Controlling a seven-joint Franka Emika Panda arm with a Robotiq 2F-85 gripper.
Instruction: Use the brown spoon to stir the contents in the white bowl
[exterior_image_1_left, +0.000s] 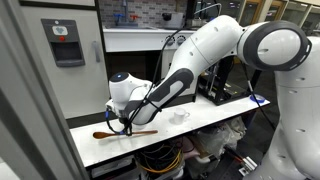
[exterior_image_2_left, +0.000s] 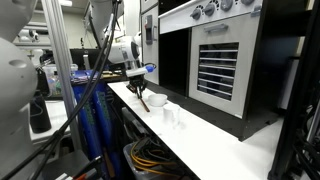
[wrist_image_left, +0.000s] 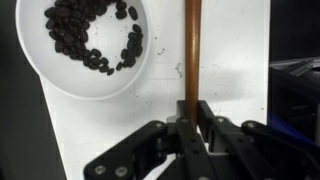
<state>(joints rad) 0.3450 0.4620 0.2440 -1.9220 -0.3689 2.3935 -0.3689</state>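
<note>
The brown spoon (wrist_image_left: 192, 50) runs straight up the wrist view, the middle of its handle between my fingers. My gripper (wrist_image_left: 192, 108) is shut on that handle. In an exterior view the spoon (exterior_image_1_left: 125, 132) lies low along the white table under the gripper (exterior_image_1_left: 126, 122), its oval head to the left. The white bowl (wrist_image_left: 62, 86) sits to the left of the spoon, apart from it, holding the contents (wrist_image_left: 75, 35), a heap of dark bits. In an exterior view the bowl (exterior_image_2_left: 159, 100) stands just beyond the spoon (exterior_image_2_left: 145, 98) and the gripper (exterior_image_2_left: 137, 78).
A small pale translucent cup (exterior_image_2_left: 172, 115) stands near the bowl; it also shows in an exterior view (exterior_image_1_left: 181, 116). The white table (exterior_image_1_left: 225, 113) is narrow with close edges. A pale oven front (exterior_image_2_left: 215, 60) lies alongside; cables hang below.
</note>
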